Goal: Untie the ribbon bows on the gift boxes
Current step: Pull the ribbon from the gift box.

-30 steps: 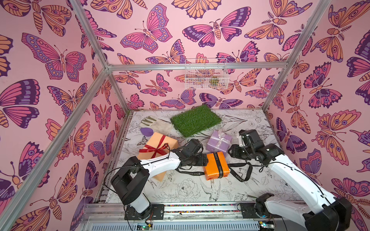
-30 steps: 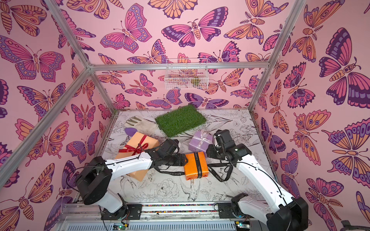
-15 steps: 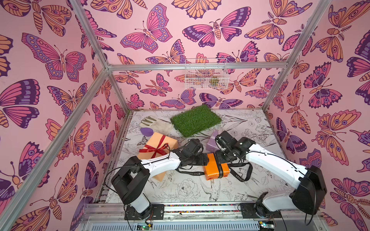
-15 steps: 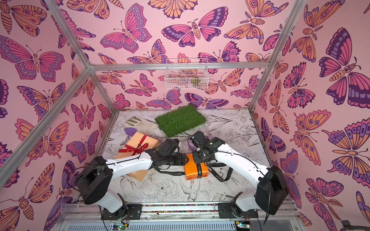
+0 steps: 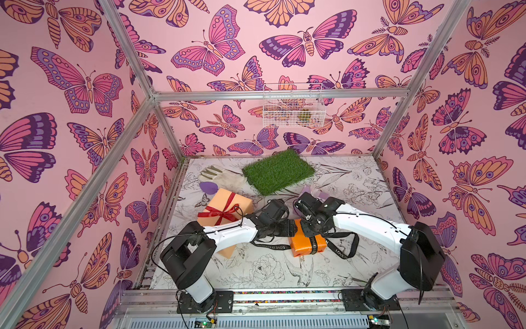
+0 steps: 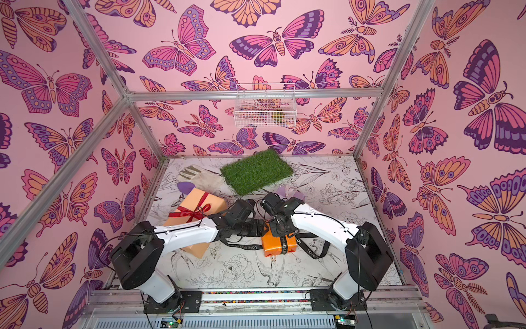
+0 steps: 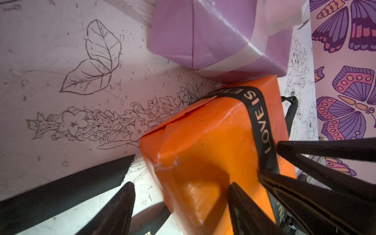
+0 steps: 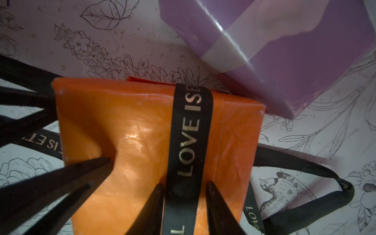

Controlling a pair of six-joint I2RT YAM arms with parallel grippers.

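The small orange gift box (image 5: 306, 242) (image 6: 277, 246) lies mid-table with the black lettered ribbon (image 8: 189, 132) (image 7: 260, 122) banded across it, its tails lying loose on the table. My right gripper (image 8: 185, 184) (image 5: 308, 230) is open, one fingertip at each edge of that band on the box top. My left gripper (image 7: 181, 184) (image 5: 290, 228) is open over the box's end, one finger on top and one beside it. The lilac box (image 8: 305, 61) (image 7: 193, 30) with a pale ribbon (image 8: 223, 46) touches the orange one. The peach box (image 5: 227, 205) carries a tied red bow (image 5: 225, 212).
A green turf mat (image 5: 279, 171) lies at the back, with a pale glove (image 5: 219, 175) and a purple piece (image 5: 207, 187) to its left. A wire basket (image 5: 293, 108) hangs on the back wall. The left arm crosses the peach box's near end.
My right arm swung left from beside the lilac box to over the orange box, and its jaws narrowed around the black band. The left arm stayed put.
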